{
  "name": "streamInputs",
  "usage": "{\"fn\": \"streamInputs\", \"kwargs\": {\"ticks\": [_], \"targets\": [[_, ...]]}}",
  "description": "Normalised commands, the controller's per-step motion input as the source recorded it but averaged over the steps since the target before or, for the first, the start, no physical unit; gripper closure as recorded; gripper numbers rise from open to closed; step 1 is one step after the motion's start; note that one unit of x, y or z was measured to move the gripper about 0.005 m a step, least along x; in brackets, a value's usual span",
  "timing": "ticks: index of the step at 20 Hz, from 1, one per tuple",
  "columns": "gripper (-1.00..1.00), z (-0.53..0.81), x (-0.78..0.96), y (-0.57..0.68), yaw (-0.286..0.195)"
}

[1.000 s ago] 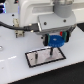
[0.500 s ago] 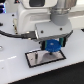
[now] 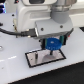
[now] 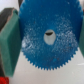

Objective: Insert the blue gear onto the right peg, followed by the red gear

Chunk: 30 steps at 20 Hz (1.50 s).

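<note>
Plate [image 3: 45, 57]: lies flat on the white counter [image 3: 15, 70].
Blue gear [image 3: 53, 43]: held just above the plate; judged light, stiff, its toothed rim best gripped.
Jaws: pinched on the gear's opposite edges.
Red gear [image 4: 3, 80]: only a sliver is seen.

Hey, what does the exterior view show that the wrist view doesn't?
Only the exterior view shows the grey rectangular plate with a black border on the white table and the white arm above. The wrist view shows the gear's central hole and a small red object at the edge. Both show the flat bright-blue toothed gear between the gripper fingers.
</note>
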Motion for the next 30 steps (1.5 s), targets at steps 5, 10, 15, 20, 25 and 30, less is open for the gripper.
{"fn": "streamInputs", "kwargs": {"ticks": [5,10,15,20,25,30], "targets": [[1.0,-0.01,0.41,-0.11,0.0],[1.0,0.0,0.36,-0.07,0.0],[1.0,0.24,0.38,0.0,0.0],[1.0,0.41,0.39,-0.05,0.0],[1.0,0.04,0.36,-0.06,0.0],[1.0,-0.04,0.36,-0.05,0.0]]}}
